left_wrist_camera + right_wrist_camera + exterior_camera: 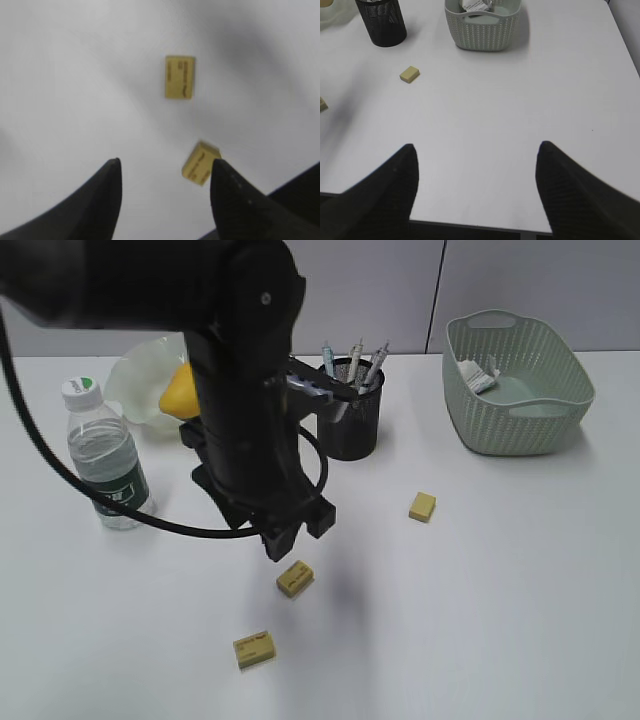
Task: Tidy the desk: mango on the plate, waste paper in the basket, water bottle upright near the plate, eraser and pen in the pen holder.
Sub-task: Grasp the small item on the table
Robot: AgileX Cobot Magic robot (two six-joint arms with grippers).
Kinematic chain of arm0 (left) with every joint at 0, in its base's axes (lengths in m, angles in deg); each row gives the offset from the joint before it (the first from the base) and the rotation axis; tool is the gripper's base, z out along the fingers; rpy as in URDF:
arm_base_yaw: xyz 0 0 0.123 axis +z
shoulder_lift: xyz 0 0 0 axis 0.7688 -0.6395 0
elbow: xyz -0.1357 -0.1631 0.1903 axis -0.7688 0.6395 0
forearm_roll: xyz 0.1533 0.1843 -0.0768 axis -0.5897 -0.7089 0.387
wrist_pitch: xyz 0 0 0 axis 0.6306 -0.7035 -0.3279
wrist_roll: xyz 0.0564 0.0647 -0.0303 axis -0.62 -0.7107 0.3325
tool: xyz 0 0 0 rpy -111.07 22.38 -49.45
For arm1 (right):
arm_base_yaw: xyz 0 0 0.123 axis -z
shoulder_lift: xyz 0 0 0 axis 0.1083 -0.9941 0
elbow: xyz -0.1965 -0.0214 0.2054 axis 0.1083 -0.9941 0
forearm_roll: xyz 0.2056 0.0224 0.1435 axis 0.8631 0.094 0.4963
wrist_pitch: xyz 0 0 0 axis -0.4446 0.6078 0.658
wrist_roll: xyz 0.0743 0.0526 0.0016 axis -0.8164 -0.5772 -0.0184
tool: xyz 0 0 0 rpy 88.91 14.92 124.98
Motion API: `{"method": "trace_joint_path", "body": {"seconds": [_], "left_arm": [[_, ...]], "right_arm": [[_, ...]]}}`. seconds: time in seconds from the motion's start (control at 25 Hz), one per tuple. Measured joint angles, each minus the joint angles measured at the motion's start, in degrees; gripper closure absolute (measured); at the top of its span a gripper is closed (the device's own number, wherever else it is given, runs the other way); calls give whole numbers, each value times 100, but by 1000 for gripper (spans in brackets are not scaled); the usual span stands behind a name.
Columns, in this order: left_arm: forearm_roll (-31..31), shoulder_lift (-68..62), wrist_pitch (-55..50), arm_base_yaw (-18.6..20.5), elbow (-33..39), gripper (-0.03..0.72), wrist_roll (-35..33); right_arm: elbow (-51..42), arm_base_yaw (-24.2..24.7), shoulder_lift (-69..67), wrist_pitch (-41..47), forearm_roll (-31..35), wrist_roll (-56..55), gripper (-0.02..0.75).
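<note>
Nearest eraser: small yellow rectangular block [254, 649] on the plain white flat desk [480, 610], at the front edge of the exterior view.
Middle eraser: second yellow block [294, 578], just below my left claw [290, 531]; in my left wrist view it lies close to one fingertip [227, 185], not touched.
Far eraser: third yellow block [422, 506], right of the black metal-mesh pen holder [350, 420], which has pens standing in it.
Left claw: spread apart, nothing between my fingers.
Right claw: [475, 165] spread wide over bare desk, grasping nothing.
Mango: smooth yellow-orange fruit [178, 390] on the translucent pale-green ruffled plate [135, 375], partly hidden by my arm.
Water bottle: clear plastic, dark green label, white cap [105, 455], upright near the plate.
Waste paper: crumpled printed ball [478, 375] inside the sage-green woven-pattern basket [520, 405].
</note>
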Motion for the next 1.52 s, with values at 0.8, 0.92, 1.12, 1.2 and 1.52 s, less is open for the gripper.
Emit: {"method": "trace_joint_path", "body": {"seconds": [0.8, 0.92, 1.12, 1.2, 1.52], "left_arm": [[254, -1510, 686, 31, -657, 231, -395], [279, -1557, 711, 89, -657, 231, -410], [274, -1568, 594, 144, -657, 249, -428], [279, -1568, 593, 144, -662, 262, -445], [424, -1677, 600, 144, -668, 270, -652]], "right_arm": [[0, 0, 0, -1, 0, 0, 165], [0, 0, 0, -1, 0, 0, 165], [0, 0, 0, -1, 0, 0, 165], [0, 0, 0, -1, 0, 0, 165], [0, 0, 0, -1, 0, 0, 165]]}}
